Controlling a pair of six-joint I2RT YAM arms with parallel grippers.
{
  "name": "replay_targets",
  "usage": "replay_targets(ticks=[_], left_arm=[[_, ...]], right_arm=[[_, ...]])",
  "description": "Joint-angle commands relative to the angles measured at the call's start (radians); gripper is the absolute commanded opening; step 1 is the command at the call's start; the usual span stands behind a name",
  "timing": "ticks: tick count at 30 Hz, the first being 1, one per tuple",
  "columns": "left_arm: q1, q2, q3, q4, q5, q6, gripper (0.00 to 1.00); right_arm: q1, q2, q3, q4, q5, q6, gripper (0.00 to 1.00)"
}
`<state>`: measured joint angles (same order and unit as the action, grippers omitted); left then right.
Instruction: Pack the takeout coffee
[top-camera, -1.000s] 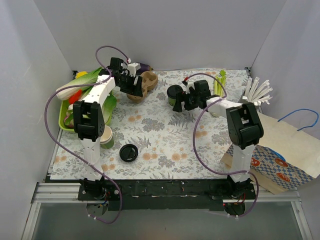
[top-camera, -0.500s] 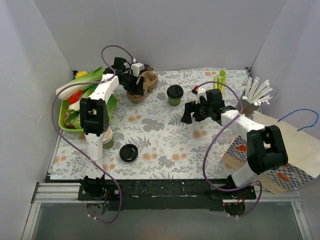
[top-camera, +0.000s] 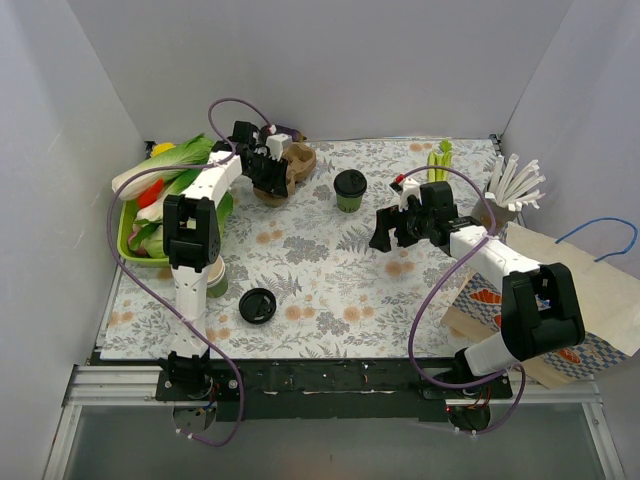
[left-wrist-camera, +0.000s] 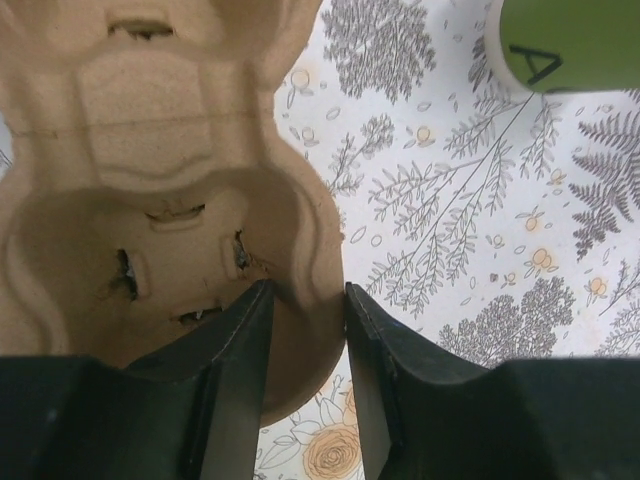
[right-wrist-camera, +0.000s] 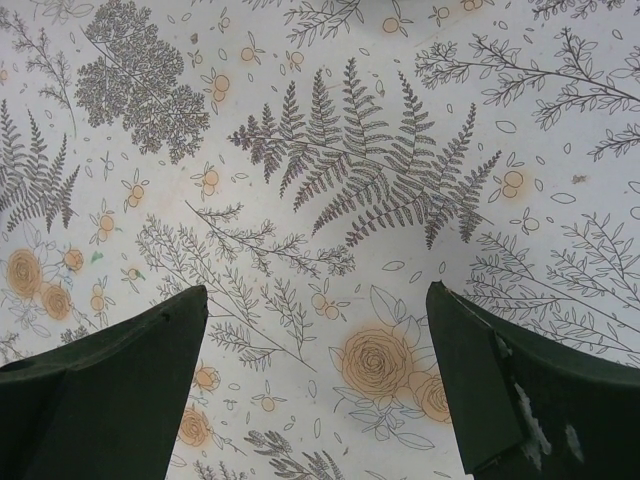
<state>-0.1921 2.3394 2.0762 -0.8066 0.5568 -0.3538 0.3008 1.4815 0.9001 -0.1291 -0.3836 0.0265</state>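
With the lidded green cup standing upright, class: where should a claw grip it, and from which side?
Probably the green wall of the cup, under its black lid, from the right: it stands upright, the carrier sits on its left, and the open right claw is there.

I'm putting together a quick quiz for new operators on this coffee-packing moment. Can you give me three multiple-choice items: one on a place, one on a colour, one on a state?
1. What colour is the loose lid lying on the floral cloth?
A. white
B. black
C. green

2. Where does the lidded green cup stand?
A. on the floral cloth, between the cup carrier and the right claw
B. inside the cup carrier
C. on the loose lid

3. How is the right claw?
A. shut on the lidded green cup
B. shut on the loose lid
C. open, holding nothing

Key: 1 B, the top view shows it black. 2 A, it stands upright on the floral cloth, apart from both. 3 C, its wrist view shows the fingers wide apart with only floral cloth between them.
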Motion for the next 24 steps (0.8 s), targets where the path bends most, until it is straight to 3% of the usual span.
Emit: replay_targets(ticks=[1, 5, 8, 13, 20, 23, 24], left_arm=[[-0.004, -0.097, -0.065, -0.002, -0.029, 0.001, 0.33], [-0.006, -0.149, -0.148, 0.024, -0.040, 0.013, 0.35], [-0.009, -0.181, -0.172, 0.014, -0.041, 0.006, 0.27], [-0.009, -0.288, -0.223, -0.016, -0.095, -0.048, 0.23], [-0.009, -0.564, -0.549, 0.007, -0.231, -0.155, 0.15], [-0.012, -0.647, -0.683, 0.004, -0.177, -0.185, 0.22], [-0.015, -0.681, -0.743, 0.006, -0.144, -0.191, 0.38]], right_arm=[[-0.011, -0.021, -0.015, 0.019, 0.003, -0.011, 0.98], [-0.012, -0.017, -0.020, 0.028, 0.002, -0.010, 0.98], [-0.015, -0.023, -0.024, 0.028, 0.002, -0.011, 0.98], [-0.015, -0.041, -0.041, 0.039, 0.003, -0.014, 0.98], [-0.029, -0.059, -0.087, 0.048, -0.003, -0.011, 0.98], [-0.029, -0.053, -0.096, 0.049, -0.008, -0.014, 0.98], [-0.031, -0.052, -0.096, 0.051, -0.009, -0.014, 0.98]])
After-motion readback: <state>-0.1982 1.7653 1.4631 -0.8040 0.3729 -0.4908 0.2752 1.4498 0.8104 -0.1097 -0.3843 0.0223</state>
